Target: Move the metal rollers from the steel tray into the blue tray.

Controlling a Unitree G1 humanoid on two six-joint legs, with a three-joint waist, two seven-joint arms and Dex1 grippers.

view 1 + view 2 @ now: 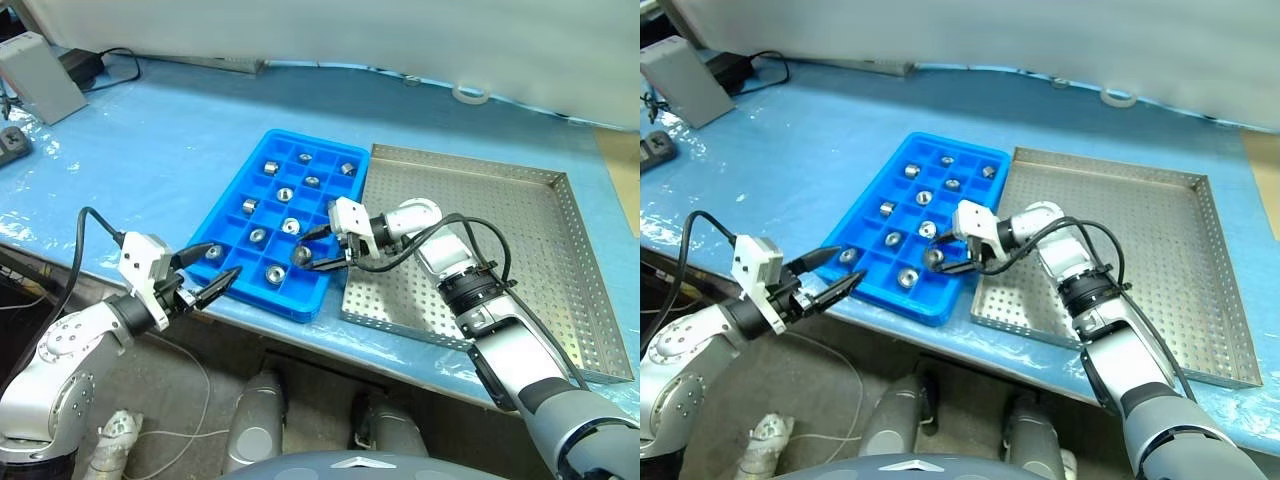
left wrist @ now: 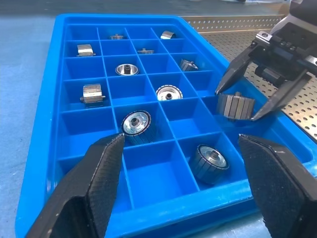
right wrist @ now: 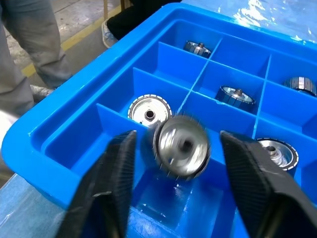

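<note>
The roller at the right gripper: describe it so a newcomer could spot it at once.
Find the blue tray left of the steel tray. Near its edge beside the steel tray, the right gripper hangs with jaws apart. The roller sits between those fingers, above a compartment, blurred, while the other metal rollers lie in cells.

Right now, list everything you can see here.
metal rollers: eleven, silver, separate compartments of the blue tray
twelfth roller: one, silver, between the right gripper's parted fingers
blue tray: one, blue, table's near edge
steel tray: one, grey, right beside it
tape roll: one, white, behind steel tray
box: one, grey, far left
person's leg: one, grey trousers, on the table's near side
left gripper: one, black, open, empty, near the tray's front
right gripper: one, black, open, above the tray
</note>
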